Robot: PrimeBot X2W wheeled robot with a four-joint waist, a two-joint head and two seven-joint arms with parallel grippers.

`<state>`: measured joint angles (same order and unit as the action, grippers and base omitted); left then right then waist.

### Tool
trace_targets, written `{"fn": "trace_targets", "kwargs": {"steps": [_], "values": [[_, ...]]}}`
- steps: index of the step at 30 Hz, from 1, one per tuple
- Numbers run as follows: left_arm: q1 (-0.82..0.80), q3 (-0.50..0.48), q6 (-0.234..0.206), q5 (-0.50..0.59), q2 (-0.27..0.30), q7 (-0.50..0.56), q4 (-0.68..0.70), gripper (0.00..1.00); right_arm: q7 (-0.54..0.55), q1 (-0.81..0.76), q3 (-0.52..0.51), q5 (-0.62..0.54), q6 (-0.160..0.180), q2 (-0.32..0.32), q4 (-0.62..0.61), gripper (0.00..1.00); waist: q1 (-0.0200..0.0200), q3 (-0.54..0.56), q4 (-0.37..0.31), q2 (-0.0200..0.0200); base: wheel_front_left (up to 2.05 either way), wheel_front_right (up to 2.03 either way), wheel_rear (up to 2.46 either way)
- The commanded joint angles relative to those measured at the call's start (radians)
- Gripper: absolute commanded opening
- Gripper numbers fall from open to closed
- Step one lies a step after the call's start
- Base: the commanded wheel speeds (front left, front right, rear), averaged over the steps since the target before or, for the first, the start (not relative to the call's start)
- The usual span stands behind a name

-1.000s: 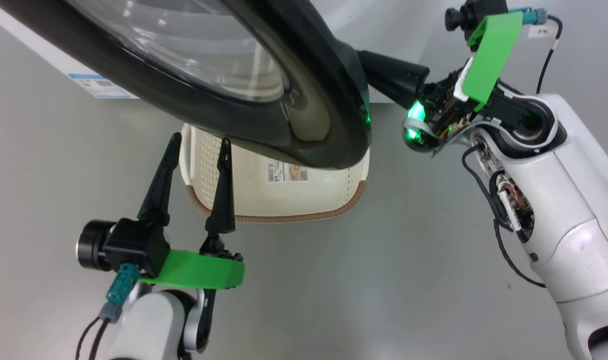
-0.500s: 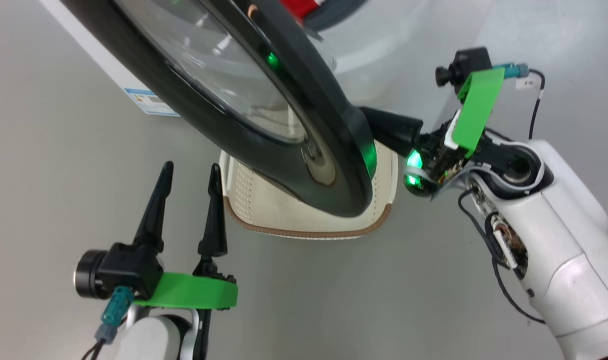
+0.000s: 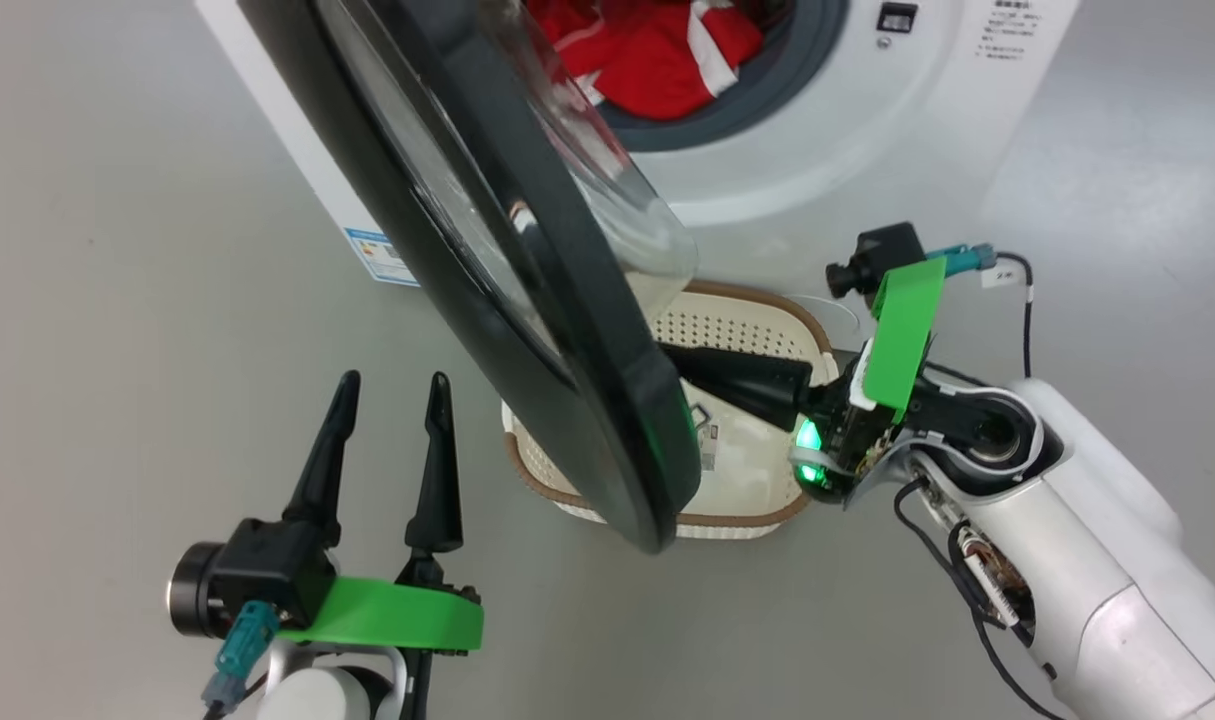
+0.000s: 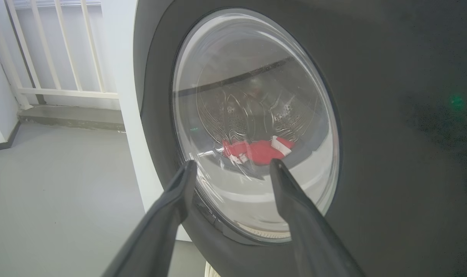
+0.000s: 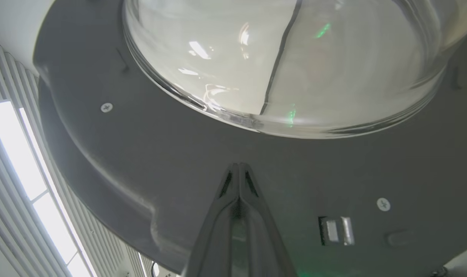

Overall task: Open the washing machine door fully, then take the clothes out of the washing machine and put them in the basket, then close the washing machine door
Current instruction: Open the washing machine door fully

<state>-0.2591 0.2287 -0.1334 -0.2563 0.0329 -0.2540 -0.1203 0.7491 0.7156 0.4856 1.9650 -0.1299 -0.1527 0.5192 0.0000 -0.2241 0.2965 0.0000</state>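
Some red clothes lie in the washing machine; left gripper gapes, holding nothing; right gripper pinched shut at the washing machine door.

The fingers of the left gripper are seen spread apart before the washing machine door. The clothes are seen through its clear glass. A white railing is seen beyond the grey floor.

grey floor, wht railing, ceiling light
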Motion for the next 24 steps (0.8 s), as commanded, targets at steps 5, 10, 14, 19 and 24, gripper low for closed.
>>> {"fn": "trace_targets", "kwargs": {"steps": [5, 10, 14, 19, 24], "values": [[0.02, -0.023, -0.016, -0.016, 0.017, -0.008, 0.025, 1.0, 0.0, -0.026, 0.057, 0.036, -0.001, 0.019, -0.023, 0.0, 0.0, 0.046, 0.063, 0.0, 0.0, 0.0, 0.0], [0.029, -0.016, -0.023, -0.026, 0.017, -0.008, 0.027, 1.0, -0.008, -0.029, 0.088, 0.053, -0.001, 0.011, -0.024, 0.0, 0.0, 0.054, 0.092, 0.0, 0.0, 0.0, 0.0], [0.036, -0.012, -0.027, -0.03, 0.017, -0.008, 0.027, 1.0, -0.018, -0.031, 0.114, 0.075, -0.001, 0.003, -0.028, 0.0, 0.0, 0.061, 0.124, 0.0, 0.0, 0.0, 0.0], [0.042, -0.017, -0.028, -0.032, 0.017, -0.008, 0.029, 1.0, -0.033, -0.027, 0.148, 0.101, -0.001, -0.008, -0.037, 0.0, 0.0, 0.062, 0.157, 0.0, 0.0, 0.0, 0.0], [0.047, -0.02, -0.026, -0.037, 0.017, -0.008, 0.024, 1.0, -0.05, -0.024, 0.182, 0.123, -0.001, -0.019, -0.043, 0.0, 0.0, 0.067, 0.179, 0.0, 0.0, 0.0, 0.0]]}}
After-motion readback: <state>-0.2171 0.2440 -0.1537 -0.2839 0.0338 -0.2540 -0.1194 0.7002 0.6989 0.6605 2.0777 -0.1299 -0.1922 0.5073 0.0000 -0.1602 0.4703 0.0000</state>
